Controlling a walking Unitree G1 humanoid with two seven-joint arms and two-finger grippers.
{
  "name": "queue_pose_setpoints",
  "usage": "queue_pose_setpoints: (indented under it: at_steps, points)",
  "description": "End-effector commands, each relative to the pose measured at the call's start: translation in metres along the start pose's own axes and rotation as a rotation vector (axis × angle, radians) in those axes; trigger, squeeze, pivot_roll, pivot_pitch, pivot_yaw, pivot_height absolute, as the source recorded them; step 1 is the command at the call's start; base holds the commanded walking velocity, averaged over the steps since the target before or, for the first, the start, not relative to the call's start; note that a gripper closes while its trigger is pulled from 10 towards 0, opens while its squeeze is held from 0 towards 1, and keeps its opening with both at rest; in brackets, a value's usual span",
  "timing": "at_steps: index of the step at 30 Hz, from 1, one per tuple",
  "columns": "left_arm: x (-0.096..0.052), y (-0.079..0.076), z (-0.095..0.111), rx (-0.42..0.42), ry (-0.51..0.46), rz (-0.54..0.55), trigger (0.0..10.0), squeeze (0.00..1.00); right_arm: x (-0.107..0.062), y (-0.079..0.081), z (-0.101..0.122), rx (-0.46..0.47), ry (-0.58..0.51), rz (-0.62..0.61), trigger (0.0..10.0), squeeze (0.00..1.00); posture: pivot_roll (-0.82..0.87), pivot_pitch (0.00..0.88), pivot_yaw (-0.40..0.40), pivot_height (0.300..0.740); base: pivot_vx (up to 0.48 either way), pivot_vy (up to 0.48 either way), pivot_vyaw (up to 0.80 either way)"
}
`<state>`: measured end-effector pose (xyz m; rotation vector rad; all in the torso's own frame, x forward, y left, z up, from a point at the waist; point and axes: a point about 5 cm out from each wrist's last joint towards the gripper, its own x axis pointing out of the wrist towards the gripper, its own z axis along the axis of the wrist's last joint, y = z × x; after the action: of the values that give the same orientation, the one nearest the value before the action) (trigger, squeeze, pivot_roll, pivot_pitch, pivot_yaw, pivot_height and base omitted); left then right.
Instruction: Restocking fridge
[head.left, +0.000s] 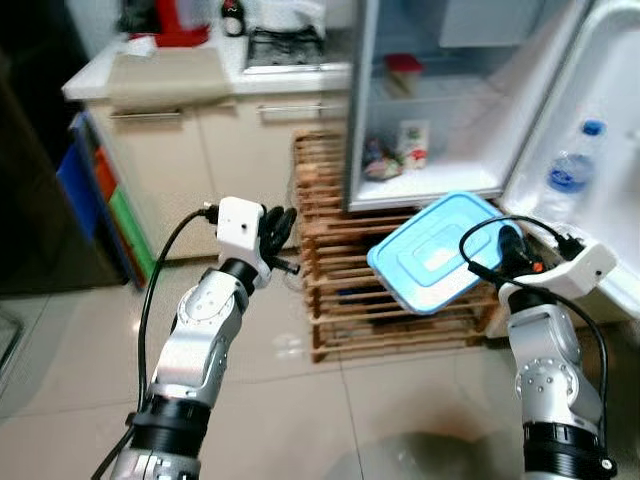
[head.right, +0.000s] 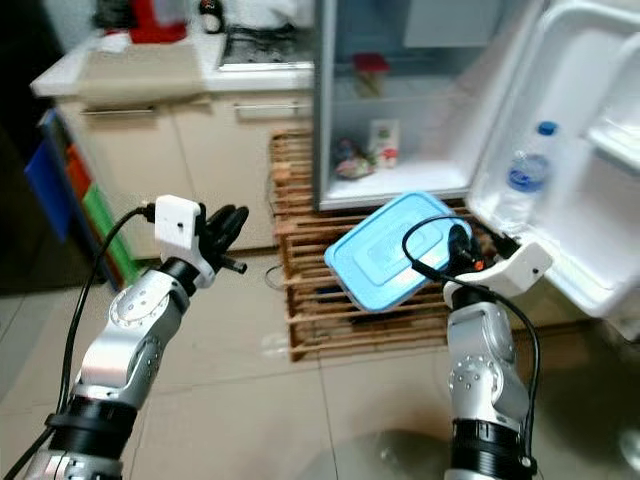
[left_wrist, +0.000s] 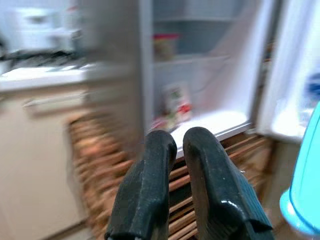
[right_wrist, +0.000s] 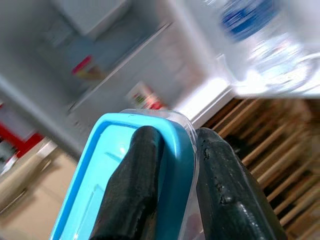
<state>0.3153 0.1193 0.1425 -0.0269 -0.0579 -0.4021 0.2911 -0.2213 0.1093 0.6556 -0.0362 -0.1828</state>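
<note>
From the head cameras, the right tool is clamped on one edge of a blue-lidded food container, which it carries tilted in front of the open fridge, above the wooden pallet the fridge stands on. Gripping it by the rim leaves the box jutting out ahead, ready, I'd guess, to go onto the lower shelf beside the cartons. A water bottle stands in the door rack. The left tool hangs raised and carrying nothing, well off to the side, likely keeping clear.

The left wrist camera shows its two fingers pressed nearly together with nothing between them, pointed at the blurred fridge interior.

The right wrist camera confirms the pinch: one finger on the lid, the other beneath the clear rim.
</note>
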Motion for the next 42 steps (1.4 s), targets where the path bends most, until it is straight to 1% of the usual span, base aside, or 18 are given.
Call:
queue_pose_setpoints:
  at_steps: [1, 8, 13, 31, 32, 33, 34, 39, 42]
  points:
    - [0.007, -0.002, 0.008, 0.011, -0.025, -0.033, 10.0, 0.0, 0.005, 0.01, 0.01, 0.025, -0.045, 0.034, 0.0, 0.0, -0.13, 0.0, 0.035, 0.74, 0.48, 0.0, 0.0]
    - [0.011, -0.001, 0.017, 0.02, -0.051, -0.054, 10.0, 0.0, 0.005, 0.013, 0.009, 0.026, -0.042, 0.045, 0.0, 0.0, -0.13, 0.0, 0.039, 0.74, 0.48, 0.0, 0.0]
    - [0.012, 0.001, 0.022, -0.014, -0.071, -0.042, 10.0, 0.0, 0.005, 0.014, 0.007, 0.02, -0.035, 0.054, 0.0, 0.0, -0.12, 0.0, 0.041, 0.74, 0.48, 0.0, 0.0]
    - [0.013, 0.0, 0.028, 0.003, -0.088, -0.047, 10.0, 0.0, 0.008, 0.02, 0.004, 0.01, -0.015, 0.087, 0.0, 0.0, -0.11, 0.0, 0.035, 0.74, 0.477, 0.0, 0.0]
    - [0.013, 0.0, 0.027, 0.023, -0.084, -0.037, 10.0, 0.0, 0.01, 0.015, 0.007, 0.005, -0.028, 0.064, 0.0, 0.0, -0.11, 0.0, 0.033, 0.74, 0.0, 0.0, 0.0]
    - [0.013, 0.0, 0.027, 0.023, -0.084, -0.037, 10.0, 0.0, 0.01, 0.015, 0.007, 0.005, -0.028, 0.064, 0.0, 0.0, -0.11, 0.0, 0.033, 0.74, 0.0, 0.0, 0.0]
    - [0.014, -0.001, 0.028, 0.024, -0.088, -0.033, 10.0, 0.0, 0.011, 0.011, 0.01, -0.004, -0.042, 0.041, 0.0, 0.0, -0.11, 0.0, 0.033, 0.74, 0.0, 0.0, 0.0]
    - [0.013, -0.002, 0.029, 0.01, -0.094, -0.034, 10.0, 0.0, 0.015, 0.004, 0.016, -0.024, -0.058, 0.012, 0.0, 0.0, -0.12, 0.0, 0.036, 0.74, 0.0, 0.0, 0.0]
    - [0.014, -0.004, 0.029, 0.006, -0.095, -0.038, 10.0, 0.0, 0.017, -0.001, 0.019, -0.021, -0.07, -0.012, 0.0, 0.0, -0.12, 0.0, 0.039, 0.74, 0.0, 0.0, 0.0]
